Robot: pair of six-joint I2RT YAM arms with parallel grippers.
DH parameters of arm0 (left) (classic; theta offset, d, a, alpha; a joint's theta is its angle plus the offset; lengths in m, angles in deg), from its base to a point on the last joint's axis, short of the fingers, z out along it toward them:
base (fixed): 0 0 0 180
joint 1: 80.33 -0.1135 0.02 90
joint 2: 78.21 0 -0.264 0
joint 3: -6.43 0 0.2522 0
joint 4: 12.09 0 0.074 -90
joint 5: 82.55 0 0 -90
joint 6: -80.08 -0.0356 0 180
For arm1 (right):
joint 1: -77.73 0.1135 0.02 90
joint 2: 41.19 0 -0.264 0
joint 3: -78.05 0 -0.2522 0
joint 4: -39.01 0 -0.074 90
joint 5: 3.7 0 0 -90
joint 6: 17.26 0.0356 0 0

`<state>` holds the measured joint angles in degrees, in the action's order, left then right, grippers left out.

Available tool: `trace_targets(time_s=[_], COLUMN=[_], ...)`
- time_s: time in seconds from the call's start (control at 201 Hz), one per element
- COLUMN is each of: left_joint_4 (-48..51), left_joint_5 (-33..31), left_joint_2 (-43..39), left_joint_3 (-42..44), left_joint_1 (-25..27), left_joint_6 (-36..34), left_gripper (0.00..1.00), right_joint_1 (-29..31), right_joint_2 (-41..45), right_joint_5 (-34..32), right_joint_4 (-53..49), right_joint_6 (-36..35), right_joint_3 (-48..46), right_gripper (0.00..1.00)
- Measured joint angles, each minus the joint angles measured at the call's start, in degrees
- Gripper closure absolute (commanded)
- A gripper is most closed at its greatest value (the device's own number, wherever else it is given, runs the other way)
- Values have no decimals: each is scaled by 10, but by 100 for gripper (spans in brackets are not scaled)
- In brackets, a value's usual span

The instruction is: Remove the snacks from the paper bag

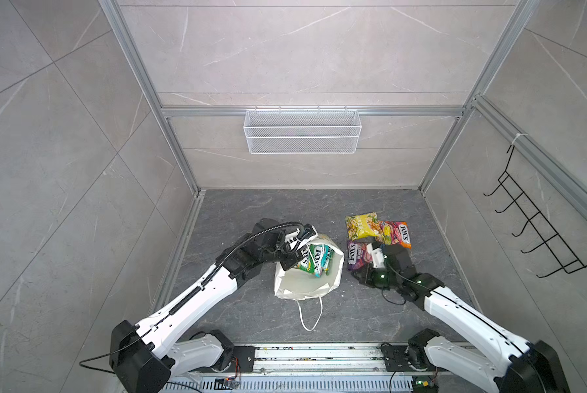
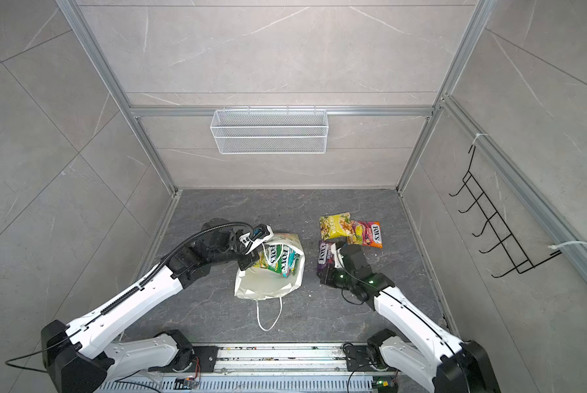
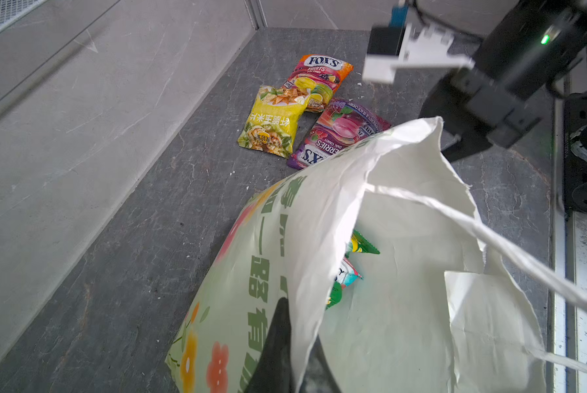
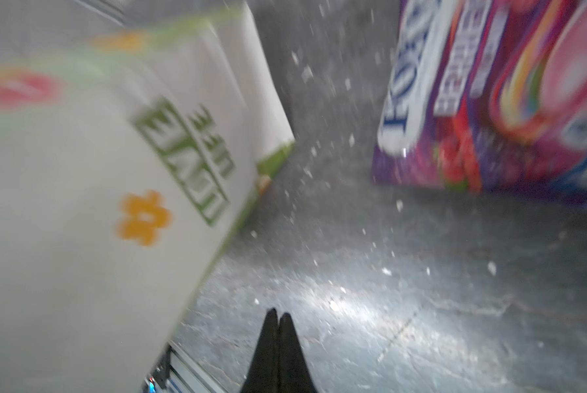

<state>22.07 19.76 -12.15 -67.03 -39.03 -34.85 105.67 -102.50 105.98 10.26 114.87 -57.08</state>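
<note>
The paper bag stands mouth up on the dark floor, white with flower print and green lettering. Green and teal snacks stick up inside it. My left gripper is shut on the bag's rim, one finger on each side of the paper wall. Three snacks lie to the bag's right: yellow, orange-pink and purple. My right gripper is shut and empty, low over the floor between bag and purple packet.
A white wire-mesh basket hangs on the back wall. On the right wall is a black wire hook rack. The bag's cord handle trails toward the front rail. White crumbs speckle the floor.
</note>
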Motion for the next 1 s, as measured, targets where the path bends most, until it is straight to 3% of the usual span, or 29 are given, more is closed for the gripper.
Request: trace_targets(time_s=[0.304, 0.428, 0.741, 0.995], left_joint_4=[-8, -11, -23, -52], left_joint_5=[2, 2, -4, -58], left_joint_2=[-15, -21, -25, -25], left_joint_3=[12, 16, 34, 52], left_joint_1=[3, 5, 5, 5], left_joint_6=[4, 7, 12, 17], left_gripper=[100, 100, 100, 100], right_joint_1=[101, 120, 122, 103], right_joint_2=[-247, -303, -420, -508], right_joint_5=[-43, -66, -120, -155], right_joint_4=[200, 259, 422, 478], right_joint_6=[139, 188, 300, 311], right_joint_3=[7, 38, 85, 166], right_gripper=[100, 100, 100, 100])
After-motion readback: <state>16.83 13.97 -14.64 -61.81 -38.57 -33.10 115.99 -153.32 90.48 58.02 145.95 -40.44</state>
